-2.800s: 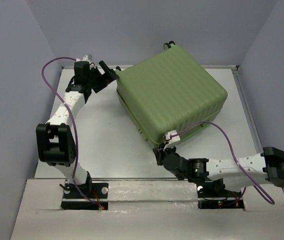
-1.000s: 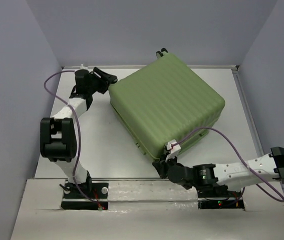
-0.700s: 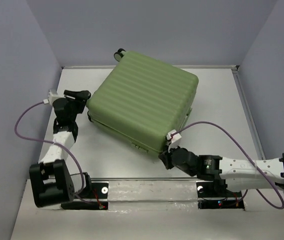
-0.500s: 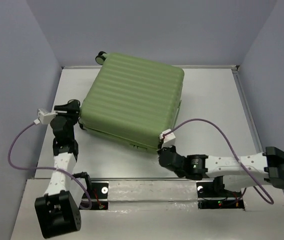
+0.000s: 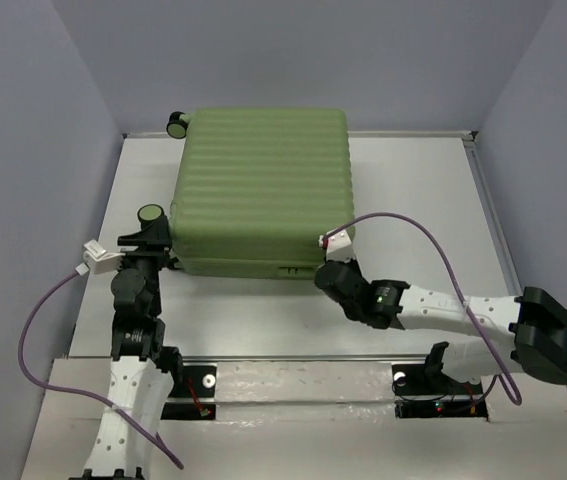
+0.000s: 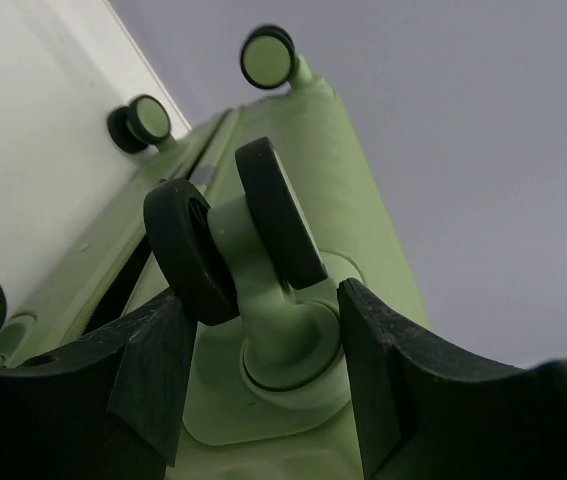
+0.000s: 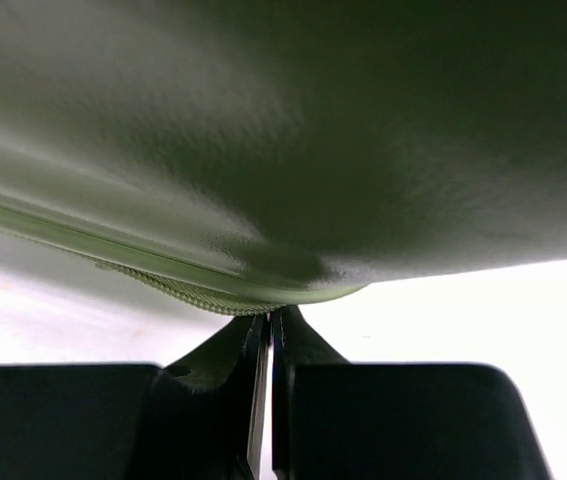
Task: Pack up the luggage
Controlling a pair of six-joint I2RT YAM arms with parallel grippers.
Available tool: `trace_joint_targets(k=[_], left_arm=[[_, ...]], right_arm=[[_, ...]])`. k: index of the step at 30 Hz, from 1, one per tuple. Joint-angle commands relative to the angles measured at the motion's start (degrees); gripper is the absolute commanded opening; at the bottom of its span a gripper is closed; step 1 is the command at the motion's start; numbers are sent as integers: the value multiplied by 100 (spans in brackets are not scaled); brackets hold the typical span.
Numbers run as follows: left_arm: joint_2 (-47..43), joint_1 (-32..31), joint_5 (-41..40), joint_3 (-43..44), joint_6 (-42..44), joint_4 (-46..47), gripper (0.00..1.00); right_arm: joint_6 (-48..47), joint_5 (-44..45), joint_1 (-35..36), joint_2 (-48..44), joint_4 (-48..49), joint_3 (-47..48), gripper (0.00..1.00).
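The luggage (image 5: 263, 185) is a pale green ribbed suitcase lying flat and closed at the back middle of the table, wheels to the left. My left gripper (image 5: 148, 238) is at its near-left corner. In the left wrist view my left gripper (image 6: 263, 300) has its fingers on either side of a black twin wheel (image 6: 228, 240) and its green stem, clamped on it. My right gripper (image 5: 325, 278) is at the near-right corner. In the right wrist view my right gripper (image 7: 269, 318) is shut, its tips touching the zipper seam (image 7: 183, 292) under the shell (image 7: 313, 130).
Grey walls close in the white table (image 5: 423, 200) on the left, back and right. Another wheel (image 5: 176, 124) sticks out at the far-left corner near the back wall. Purple cables (image 5: 413, 225) loop from both wrists. My right forearm (image 5: 453, 310) lies along the near edge.
The luggage has swung counter-clockwise and slid left, now square to the table. My left gripper came from the far left toward the near side with the wheel. My right gripper stayed at the near corner.
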Motion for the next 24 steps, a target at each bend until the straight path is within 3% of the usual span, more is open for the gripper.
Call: trace_joint_targets(k=[1, 4, 7, 9, 11, 13, 16, 19, 22, 24], left_arm=[[-136, -1149, 3093, 229, 636, -643, 6], [-233, -1500, 2908, 273, 452, -591, 6], [-286, -1809, 2689, 229, 284, -371, 6], [-277, -2169, 2521, 150, 196, -222, 6], [-172, -2354, 2249, 106, 248, -212, 6], [-40, -2407, 2213, 1, 327, -152, 6], [-66, -2407, 2012, -166, 380, -63, 6], [13, -2407, 1818, -149, 600, -133, 6], [118, -2407, 1800, -210, 688, -2, 6], [259, -2407, 1765, -324, 705, 77, 6]], right_arm=[[-726, -1953, -207, -491, 2491, 1227, 7], [-973, -2207, -261, -518, 2832, 1035, 7], [-150, -2682, -103, -483, 4693, -386, 7], [405, -2331, 441, 392, 5851, -767, 7], [137, -2236, 827, 1331, 4984, -16, 7], [-339, -1611, 1172, 1285, 4093, 583, 7], [-410, -1574, 796, 57, 3854, 393, 7], [-234, -2153, -116, -1245, 3206, 252, 7], [-234, -2190, -445, -1844, 2651, 436, 7], [-51, -2829, -445, -1845, 2456, 463, 7]])
